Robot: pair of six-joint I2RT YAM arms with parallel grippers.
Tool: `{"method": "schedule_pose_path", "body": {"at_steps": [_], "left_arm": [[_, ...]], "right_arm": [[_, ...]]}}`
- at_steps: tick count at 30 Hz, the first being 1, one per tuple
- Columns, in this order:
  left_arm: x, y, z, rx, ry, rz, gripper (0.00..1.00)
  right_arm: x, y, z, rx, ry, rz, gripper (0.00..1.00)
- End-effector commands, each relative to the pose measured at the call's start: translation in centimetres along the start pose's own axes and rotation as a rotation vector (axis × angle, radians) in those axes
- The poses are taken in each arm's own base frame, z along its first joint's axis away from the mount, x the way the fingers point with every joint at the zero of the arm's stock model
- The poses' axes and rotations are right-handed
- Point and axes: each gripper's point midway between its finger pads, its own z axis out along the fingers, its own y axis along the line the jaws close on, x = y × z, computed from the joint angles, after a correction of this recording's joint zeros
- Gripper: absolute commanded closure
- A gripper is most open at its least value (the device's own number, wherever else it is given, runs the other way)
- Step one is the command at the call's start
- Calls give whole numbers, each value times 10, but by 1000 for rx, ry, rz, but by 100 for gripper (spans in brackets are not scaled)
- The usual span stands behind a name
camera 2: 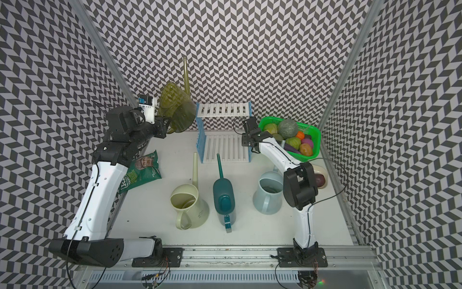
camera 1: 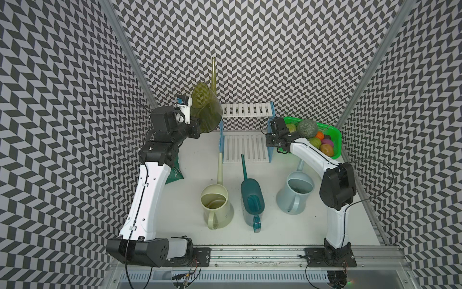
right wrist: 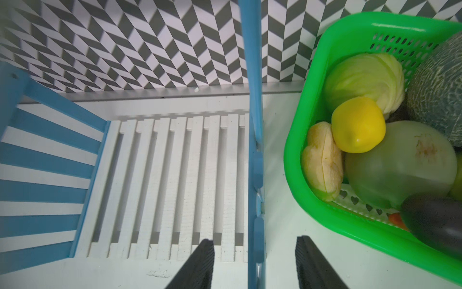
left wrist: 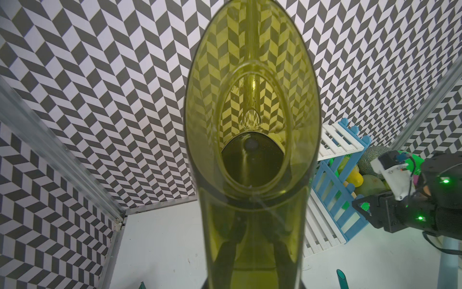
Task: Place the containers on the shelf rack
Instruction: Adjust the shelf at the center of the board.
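Clamping the loop handle, the left gripper [camera 1: 198, 128] holds the olive-green can [camera 1: 206, 110] aloft, just beside the upper tier of the shelf rack [camera 1: 246, 110]. Its thin translucent plastic looks light, stiff and slick, so the handle is probably the safest hold. The right gripper [right wrist: 255, 239] stands part-open astride the rack's blue side panel [right wrist: 253, 100].

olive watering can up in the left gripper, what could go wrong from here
1. The olive can hangs tilted in the left gripper beside the rack, its long spout raised toward the back wall; swinging it over could catch the spout or knock the rack.
2. The right gripper straddles the rack's side panel, open; closing or pushing may shift the rack into the green basket.
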Motion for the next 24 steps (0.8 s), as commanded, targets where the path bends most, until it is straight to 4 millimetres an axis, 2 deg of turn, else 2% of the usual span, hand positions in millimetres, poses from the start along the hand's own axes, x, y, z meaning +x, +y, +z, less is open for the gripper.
{"method": "schedule_pose_path", "body": {"at_steps": [1,5,18,24], "left_arm": [[-43,-7,-12,2,-128,7,100],[-50,-12,-5,-2,-138,-7,100],[-63,-41,16,-43,-147,-66,100],[-65,-51,30,-60,-121,-72,100]], "right_arm": [[-10,4,1,-11,-12,7,51],[-9,9,3,-23,4,4,65],[5,21,-6,-15,37,-8,94],[14,25,-20,-14,21,-6,99]]}}
